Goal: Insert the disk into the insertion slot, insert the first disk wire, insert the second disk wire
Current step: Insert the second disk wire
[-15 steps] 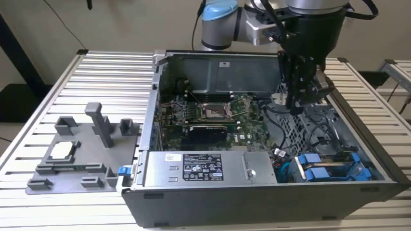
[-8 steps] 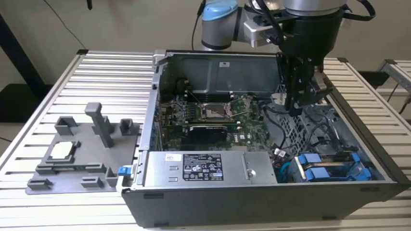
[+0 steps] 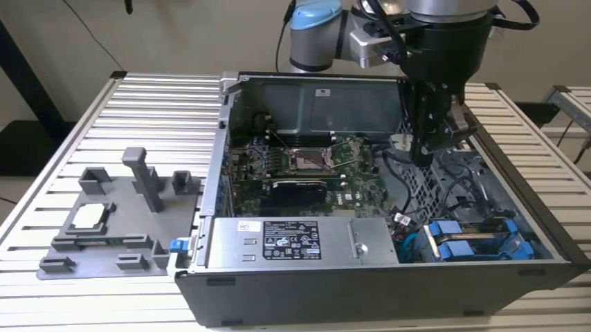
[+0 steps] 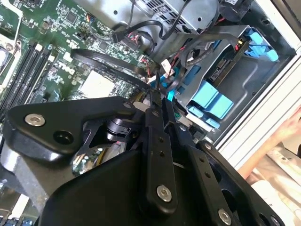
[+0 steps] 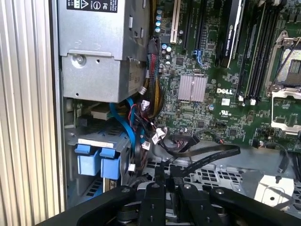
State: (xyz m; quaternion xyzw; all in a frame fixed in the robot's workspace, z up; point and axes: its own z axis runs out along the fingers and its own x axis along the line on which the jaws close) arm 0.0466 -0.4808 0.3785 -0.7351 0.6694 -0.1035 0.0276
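Wires (image 5: 141,123) crowd the space between the disk (image 3: 459,250), seated in the insertion slot (image 3: 480,223), and our narrowly closed gripper (image 3: 423,160) over the cage wall (image 3: 420,183), so we would square connector to port before pressing.

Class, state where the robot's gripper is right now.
In the exterior view the gripper hangs inside the open computer case, on the exterior view's right, above the perforated grey cage and near the two blue drive carriers.
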